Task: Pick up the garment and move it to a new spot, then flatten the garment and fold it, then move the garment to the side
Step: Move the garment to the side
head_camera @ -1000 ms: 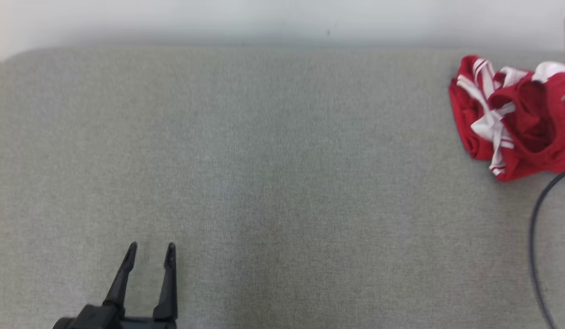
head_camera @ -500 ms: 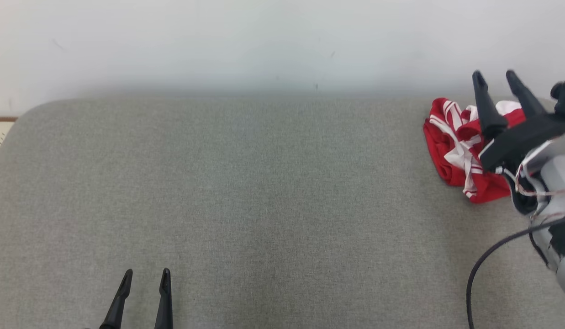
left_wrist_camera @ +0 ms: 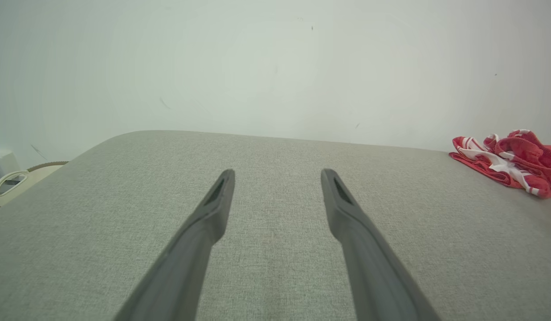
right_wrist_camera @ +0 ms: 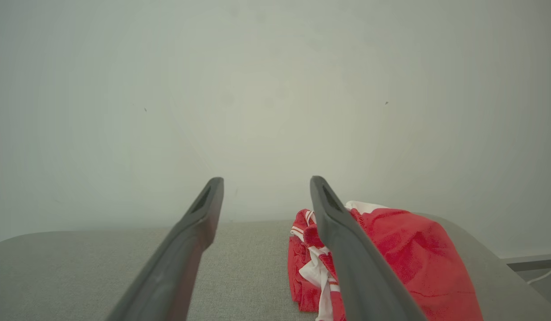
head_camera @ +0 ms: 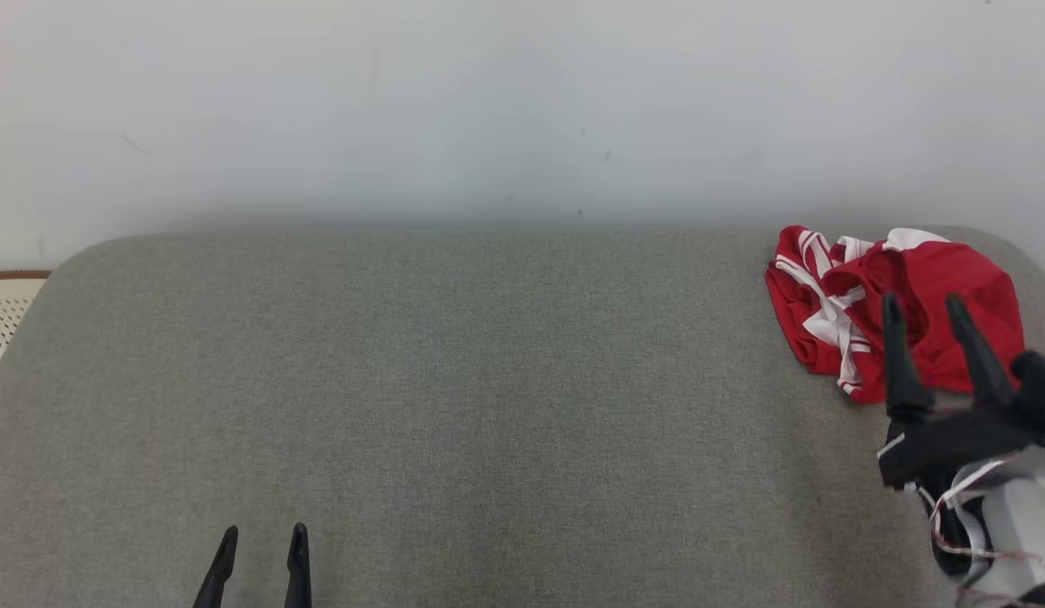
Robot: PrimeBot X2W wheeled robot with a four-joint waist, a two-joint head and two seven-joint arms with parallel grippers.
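Well, the red-and-white garment lies crumpled at the far right corner of the grey padded surface, close to the pale wall. The right gripper hovers on its near side, fingers spread wide and holding nothing, tips pointing toward the cloth. The left gripper sits well apart at the near left edge, likewise wide and empty.
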